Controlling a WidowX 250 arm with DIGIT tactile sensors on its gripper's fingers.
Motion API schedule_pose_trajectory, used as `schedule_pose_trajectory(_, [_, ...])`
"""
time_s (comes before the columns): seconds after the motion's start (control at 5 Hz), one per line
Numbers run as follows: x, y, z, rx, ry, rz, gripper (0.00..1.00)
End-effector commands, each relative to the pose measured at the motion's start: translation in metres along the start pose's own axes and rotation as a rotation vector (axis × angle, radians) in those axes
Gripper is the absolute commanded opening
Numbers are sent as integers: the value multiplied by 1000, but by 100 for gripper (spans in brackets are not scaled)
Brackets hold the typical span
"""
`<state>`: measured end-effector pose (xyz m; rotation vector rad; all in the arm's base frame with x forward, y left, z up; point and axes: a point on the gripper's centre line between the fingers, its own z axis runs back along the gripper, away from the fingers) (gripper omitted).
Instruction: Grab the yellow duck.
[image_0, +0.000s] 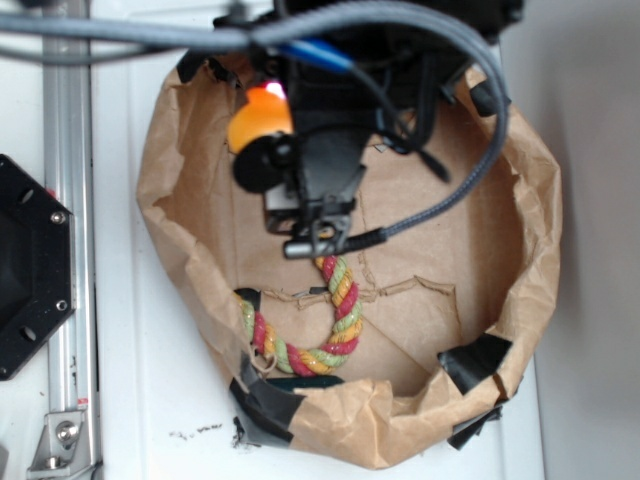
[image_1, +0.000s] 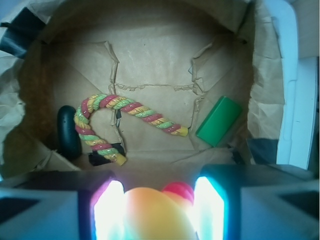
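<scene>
Brown paper, taped into a shallow basin (image_0: 530, 250) on a white table, fills the exterior view; the gripper (image_0: 300, 215) hangs over its upper middle, with the yellow duck (image_0: 258, 120) glowing at its flank. Wrist view: the duck (image_1: 152, 212) sits squarely between the two fingers (image_1: 107, 210), which look pressed against it — apparently gripped and lifted. Beyond lie a twisted rope (image_1: 125, 112) and a green block (image_1: 219, 121).

The yellow duck (image_0: 258, 118) (image_1: 156, 212) is small, glossy, yellow-orange with a red patch, held between the gripper's fingers, partly hidden.
</scene>
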<state>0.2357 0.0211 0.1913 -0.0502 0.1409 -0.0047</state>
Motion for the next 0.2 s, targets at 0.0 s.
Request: schedule_pose_trajectory(0.0, [-12,-5,8,32,-115,28,0])
